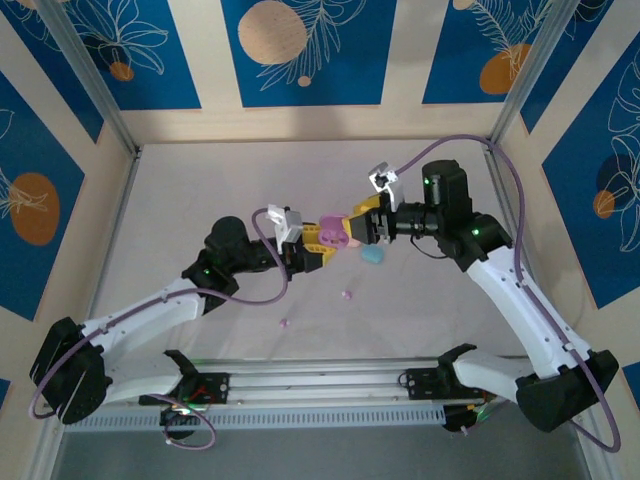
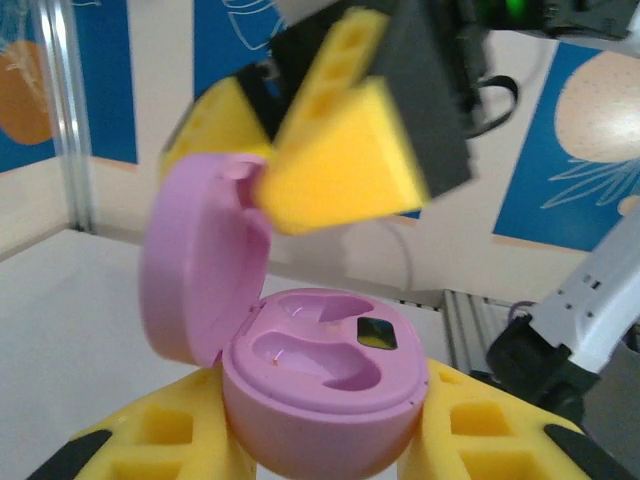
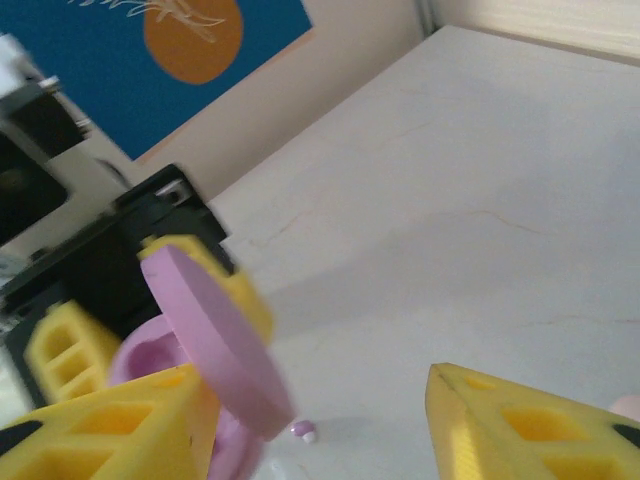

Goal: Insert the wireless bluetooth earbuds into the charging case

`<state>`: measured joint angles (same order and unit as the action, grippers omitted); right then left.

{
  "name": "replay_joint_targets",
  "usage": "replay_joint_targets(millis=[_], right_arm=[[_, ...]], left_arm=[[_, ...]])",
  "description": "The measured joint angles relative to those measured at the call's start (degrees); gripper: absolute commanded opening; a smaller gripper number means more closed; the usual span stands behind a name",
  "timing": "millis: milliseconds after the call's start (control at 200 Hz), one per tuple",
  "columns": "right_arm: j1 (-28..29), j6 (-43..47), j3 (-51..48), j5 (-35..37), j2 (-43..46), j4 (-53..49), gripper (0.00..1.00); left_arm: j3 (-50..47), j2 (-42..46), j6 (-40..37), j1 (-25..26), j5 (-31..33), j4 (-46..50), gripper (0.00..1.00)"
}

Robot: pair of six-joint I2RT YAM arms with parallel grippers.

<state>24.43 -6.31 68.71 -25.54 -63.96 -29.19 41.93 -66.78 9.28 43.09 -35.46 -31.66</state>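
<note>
Although the pink case [image 2: 320,390] is standing open, its two hollows are showing empty, so none of the earbuds [image 1: 347,294] is sitting inside yet. Opening looks done, or nearly so; picking up and seating the earbuds is all still waiting.

The left gripper [image 1: 325,240] is clamping the case from both sides, holding it off the table [image 1: 200,200]. The right gripper [image 1: 358,228] is meeting it head-on with its jaws standing wide, one finger lying against the raised lid [image 2: 195,270] and gripping nothing.

Two purple earbuds are lying loose on the table, nearer the arm bases than either gripper and well apart from the case. A blue case [image 1: 372,256] is resting just under the right gripper.

The left wrist view is giving the empty hollows, which the overhead view is too far off to show. The right wrist view is catching one earbud [image 3: 303,432] on the table between its own fingers.
</note>
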Motion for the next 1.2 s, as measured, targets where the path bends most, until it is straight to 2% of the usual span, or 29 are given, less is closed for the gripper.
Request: replay_joint_targets(millis=[230, 325, 590, 840, 1201], right_arm=[[2.67, 4.13, 0.00, 1.05, -0.35, -0.42, 0.56], [4.02, 7.87, -0.02, -0.17, -0.31, -0.33, 0.49], [4.72, 15.17, 0.07, -3.43, -0.26, -0.94, 0.21], [4.44, 19.39, 0.42, -5.46, -0.24, -1.73, 0.05], [4.44, 19.82, 0.39, -6.64, 0.02, -1.22, 0.04]], left_arm=[[0.00, -0.02, -0.24, 0.02, -1.46, 0.44, 0.24], [0.00, -0.02, -0.42, 0.11, -2.51, 0.44, 0.24], [0.15, -0.02, -0.42, 0.17, -4.61, 0.59, 0.28], [0.72, -0.02, -0.35, 0.28, -6.47, 0.79, 0.41], [1.01, -0.46, -0.13, 0.46, -6.86, 0.39, 0.51]])
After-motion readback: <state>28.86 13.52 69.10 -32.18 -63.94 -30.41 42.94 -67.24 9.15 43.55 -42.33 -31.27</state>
